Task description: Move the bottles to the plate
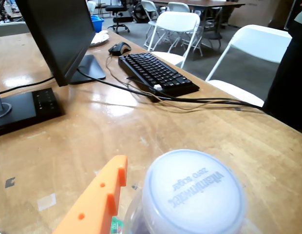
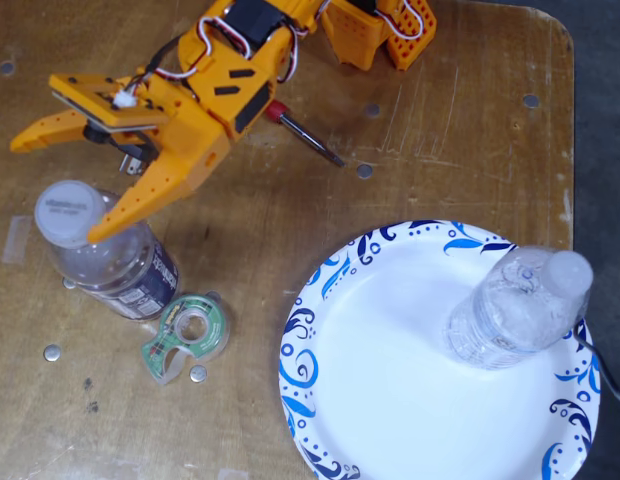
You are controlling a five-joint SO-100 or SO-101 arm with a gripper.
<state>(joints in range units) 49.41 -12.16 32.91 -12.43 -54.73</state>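
The orange two-finger end effector (image 2: 52, 184) stood wide open, holding nothing, beside the wider dark-labelled clear plastic bottle (image 2: 108, 258) on the wooden desk (image 2: 290, 230), its whitish cap (image 1: 192, 191) reading "vitaminwater zero sugar", while the slim clear bottle (image 2: 515, 305) stood on the blue-swirled white paper plate (image 2: 390, 400).

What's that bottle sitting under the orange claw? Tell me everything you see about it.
The wider bottle is clear plastic with a dark label around its body and a pale, whitish cap; the wrist view shows "vitaminwater zero sugar" printed on that cap. It stands upright on the wooden table, off the plate, beside a green tape dispenser. The tool is open, one finger reaching over the bottle's shoulder; contact is unclear.
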